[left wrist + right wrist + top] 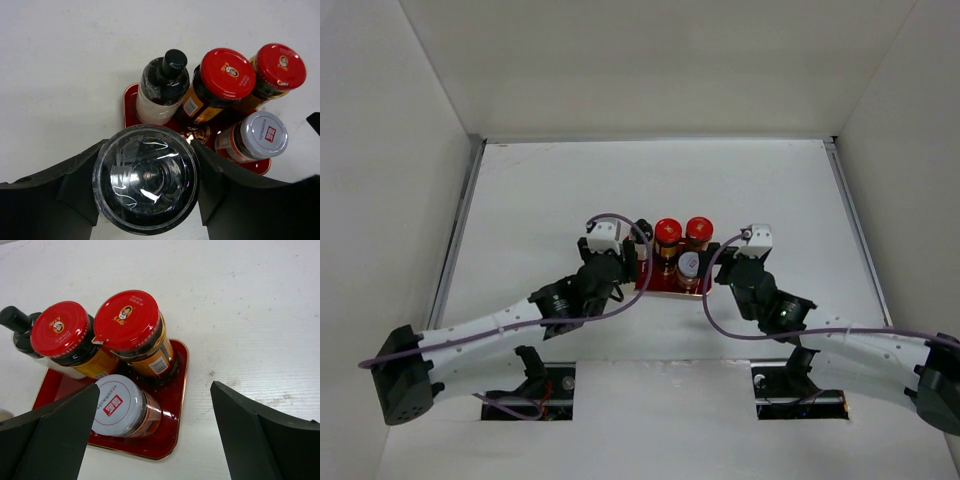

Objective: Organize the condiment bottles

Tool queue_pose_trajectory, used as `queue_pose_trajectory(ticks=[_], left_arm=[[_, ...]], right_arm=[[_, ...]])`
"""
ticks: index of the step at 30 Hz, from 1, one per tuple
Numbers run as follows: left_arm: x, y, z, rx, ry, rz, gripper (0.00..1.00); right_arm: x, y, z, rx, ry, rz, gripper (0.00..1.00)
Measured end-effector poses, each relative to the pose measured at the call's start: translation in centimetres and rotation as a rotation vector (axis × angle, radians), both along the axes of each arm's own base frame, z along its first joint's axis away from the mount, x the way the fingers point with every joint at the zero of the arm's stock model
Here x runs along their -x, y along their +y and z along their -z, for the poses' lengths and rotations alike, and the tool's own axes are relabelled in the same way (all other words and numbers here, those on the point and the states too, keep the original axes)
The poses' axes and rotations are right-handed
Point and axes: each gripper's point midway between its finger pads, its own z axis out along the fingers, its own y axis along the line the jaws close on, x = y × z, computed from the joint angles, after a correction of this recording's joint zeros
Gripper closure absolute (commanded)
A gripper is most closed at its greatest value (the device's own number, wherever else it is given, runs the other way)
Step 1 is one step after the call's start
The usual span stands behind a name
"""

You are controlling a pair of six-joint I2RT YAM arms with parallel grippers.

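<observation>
Clamps dark-lidded jar (146, 186) in left end effector (150, 155) beside red tray (130, 100); holds right end effector (155, 387) apart near white-capped jar (117, 405).

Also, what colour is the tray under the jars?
Flat rectangular tray: red, gold-edged; best in right wrist view.

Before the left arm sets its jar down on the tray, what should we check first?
1. Left gripper shut on the dark-lidded jar: ok.
2. Bare corner of the red tray beside the white-lidded jar: ok.
3. Black-capped bottle, red-capped jars and white-lidded jar upright on the tray: ok.
4. Right gripper open and empty: ok.
5. Held jar's height above the tray: cannot tell.
</observation>
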Motion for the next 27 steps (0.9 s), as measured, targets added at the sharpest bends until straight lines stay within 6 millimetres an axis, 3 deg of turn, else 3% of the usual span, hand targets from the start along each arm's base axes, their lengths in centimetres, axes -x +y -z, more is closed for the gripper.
queue_pose_trajectory(ticks=[11,16,18,20,21,24,27], left_arm=[[-3.4,-3.2,4.8,-0.073,0.024,0.01,0.63],[-4.1,-4.0,6.2,-0.082,0.032,0.016,0.53],[-4.2,-4.5,6.4,-0.076,0.027,0.025,0.42],[-4.2,-4.9,6.2,-0.066,0.018,0.032,0.22],[-4.1,-5.1,6.0,-0.059,0.011,0.036,0.03],[-3.7,-5.8,4.9,-0.03,-0.016,0.045,0.0],[-3.0,-5.6,2.4,0.015,-0.059,0.044,0.0]], right_arm=[[-0.1,0.4,0.6,-0.011,0.002,-0.016,0.0],[0.0,0.3,1.0,-0.01,0.004,-0.015,0.0],[-0.1,0.2,0.8,-0.016,0.0,-0.011,0.0],[-0.2,0.2,0.8,-0.019,-0.002,-0.01,0.0],[-0.2,0.3,0.8,-0.02,-0.003,-0.01,0.0],[-0.2,0.3,0.8,-0.02,-0.002,-0.01,0.0],[-0.3,0.2,0.8,-0.02,-0.003,-0.007,0.0]])
